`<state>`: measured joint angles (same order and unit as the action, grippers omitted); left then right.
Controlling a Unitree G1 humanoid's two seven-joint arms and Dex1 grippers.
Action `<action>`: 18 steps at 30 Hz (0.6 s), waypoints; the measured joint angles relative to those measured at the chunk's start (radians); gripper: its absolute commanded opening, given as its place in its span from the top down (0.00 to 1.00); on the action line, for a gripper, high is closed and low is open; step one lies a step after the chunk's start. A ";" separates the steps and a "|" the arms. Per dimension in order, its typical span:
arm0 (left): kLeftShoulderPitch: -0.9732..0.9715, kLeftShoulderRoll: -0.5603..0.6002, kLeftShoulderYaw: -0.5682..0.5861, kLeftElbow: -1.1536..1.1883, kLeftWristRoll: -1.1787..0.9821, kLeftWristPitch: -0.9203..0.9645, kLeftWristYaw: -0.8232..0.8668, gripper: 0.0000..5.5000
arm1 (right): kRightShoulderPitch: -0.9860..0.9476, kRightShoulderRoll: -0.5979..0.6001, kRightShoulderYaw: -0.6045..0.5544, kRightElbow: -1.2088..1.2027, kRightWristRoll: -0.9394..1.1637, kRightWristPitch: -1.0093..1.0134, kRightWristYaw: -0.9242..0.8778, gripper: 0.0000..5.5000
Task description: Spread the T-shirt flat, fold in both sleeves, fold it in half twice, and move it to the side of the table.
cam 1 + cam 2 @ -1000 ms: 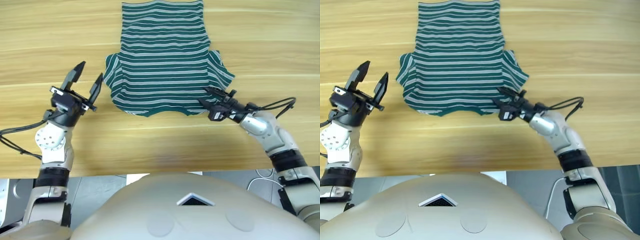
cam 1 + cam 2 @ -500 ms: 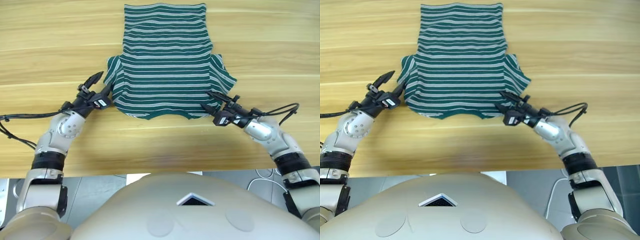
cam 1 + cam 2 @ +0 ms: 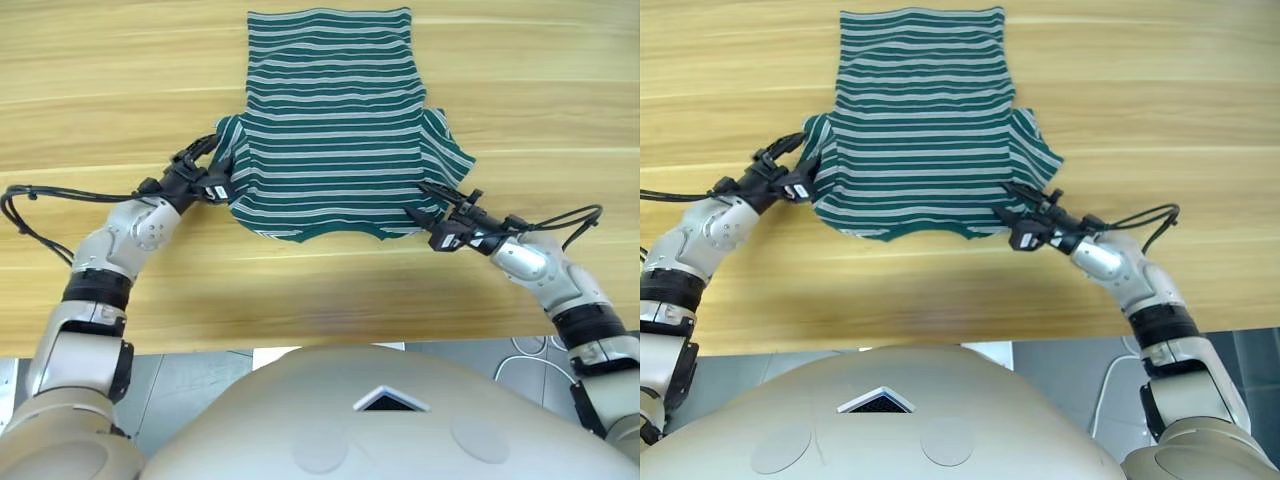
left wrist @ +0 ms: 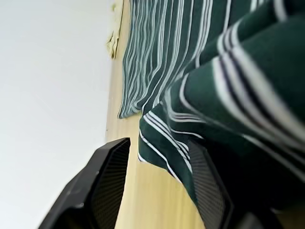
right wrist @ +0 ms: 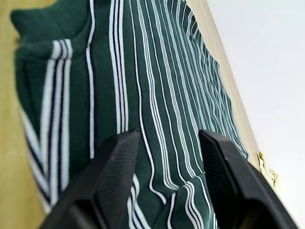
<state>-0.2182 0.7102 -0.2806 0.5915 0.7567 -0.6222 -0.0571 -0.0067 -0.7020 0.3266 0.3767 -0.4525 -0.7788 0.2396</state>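
Shirt [image 3: 330, 120] lay spread on the bench [image 3: 100, 80], collar [image 3: 305, 233] toward me and hem at the far side, with the body mostly flat. My left jaws were at the left sleeve [image 3: 226, 140]. They stood apart, with the sleeve's striped edge running into the gap between them and nothing clamped. My right jaws sat low at the near right corner, just below the right sleeve [image 3: 448, 150]. They were apart too, with cloth showing in the gap. From the wrist views I could not tell whether either lower jaw was under the cloth or merely pressed against its edge.

I judged the sleeve folds not yet made, since both sleeves stuck out past the body.

Several things could have gone wrong from there. If I closed with a jaw riding on top of the cloth, I would pinch a ridge of fabric or nothing at all, and the sleeve would slip out on the lift. If I bit too deep, I would catch the body layer along with the sleeve and drag the whole shirt, spoiling its flat lie. Uneven pulls from the two sides would skew it on the smooth wood. A jaw tip pushed along the bench could also bunch the cloth ahead of it.
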 measured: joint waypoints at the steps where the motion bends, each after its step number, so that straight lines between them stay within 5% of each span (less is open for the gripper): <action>1: -0.011 0.015 -0.018 -0.001 0.005 -0.005 -0.014 0.59 | -0.001 0.002 0.001 0.001 0.000 0.000 0.000 0.58; 7: -0.054 0.118 -0.107 -0.008 0.004 -0.080 -0.113 0.59 | -0.004 0.018 0.011 0.008 -0.007 0.009 -0.003 0.58; 18: -0.083 0.195 -0.110 0.094 0.032 -0.027 -0.025 0.59 | -0.007 0.010 0.007 0.007 -0.007 0.009 -0.003 0.58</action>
<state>-0.3015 0.9056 -0.3911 0.6854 0.7885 -0.6496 -0.0817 -0.0134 -0.6921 0.3340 0.3838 -0.4598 -0.7698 0.2366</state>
